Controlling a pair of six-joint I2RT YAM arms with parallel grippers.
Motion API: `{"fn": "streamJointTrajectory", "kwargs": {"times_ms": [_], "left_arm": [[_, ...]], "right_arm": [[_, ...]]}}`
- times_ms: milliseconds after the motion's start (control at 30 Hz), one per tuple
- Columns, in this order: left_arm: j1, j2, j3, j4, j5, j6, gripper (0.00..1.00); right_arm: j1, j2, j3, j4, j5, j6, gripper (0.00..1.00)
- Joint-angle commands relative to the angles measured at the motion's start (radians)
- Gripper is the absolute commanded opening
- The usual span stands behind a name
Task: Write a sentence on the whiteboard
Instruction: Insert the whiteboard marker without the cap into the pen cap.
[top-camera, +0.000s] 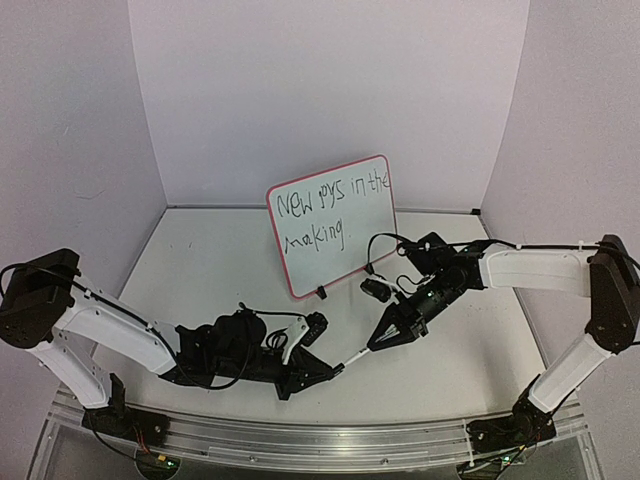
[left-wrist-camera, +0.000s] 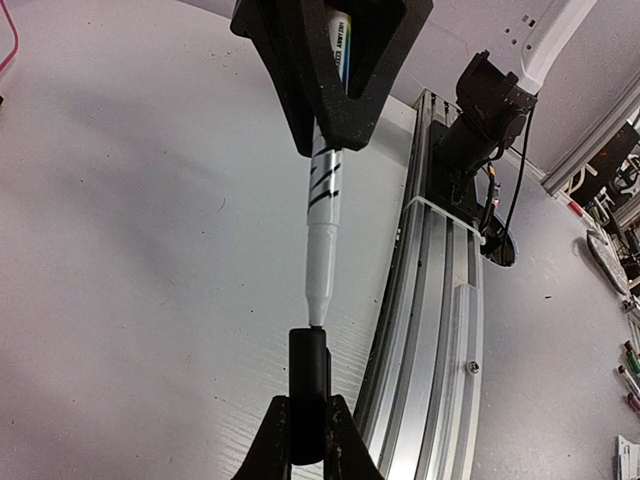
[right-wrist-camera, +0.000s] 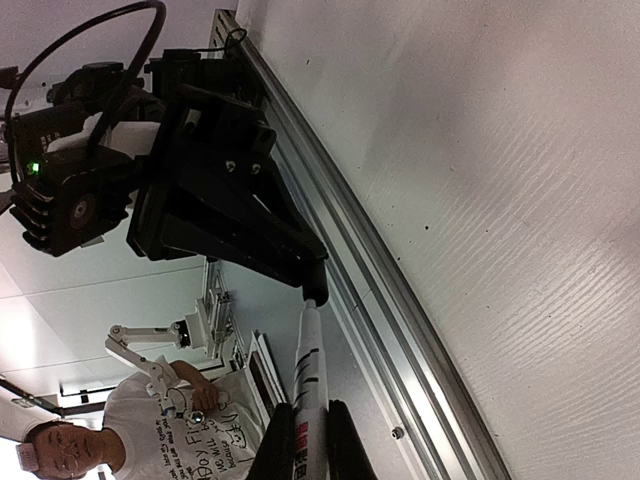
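Top external view: the whiteboard (top-camera: 362, 245) stands tilted on its small feet toward the far edge of the surface, about midway between the side edges. The sentence (top-camera: 330, 205) runs across it in two black rows. Near the front edge the left tool (top-camera: 333, 371) and right tool (top-camera: 372, 346) meet tip to tip, with a slim marker (top-camera: 352, 357) between them.

Left wrist view: the left tool is pressed shut on a short black cap (left-wrist-camera: 309, 365). The marker's bare tip just touches the cap's mouth, and the right tool pinches the barrel higher up.

Right wrist view: the right tool grips the barrel at its printed band, in line with the cap.

The marker looks light, stiff and smooth, so it may pivot if pushed off-axis; a mid-barrel hold suits it. The board looks light and easily tipped, so take it by the frame, since the ink would smear.
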Motion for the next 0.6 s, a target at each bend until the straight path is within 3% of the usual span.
{"fn": "streamJointTrajectory", "kwargs": {"times_ms": [0, 567], "left_arm": [[-0.005, -0.036, 0.005, 0.036, 0.008, 0.018, 0.0], [-0.011, -0.092, 0.017, 0.029, 0.018, 0.042, 0.0]], "right_arm": [[0.01, 0.02, 0.007, -0.009, -0.035, -0.029, 0.0], [0.011, 0.026, 0.008, -0.007, -0.097, -0.05, 0.0]]}}
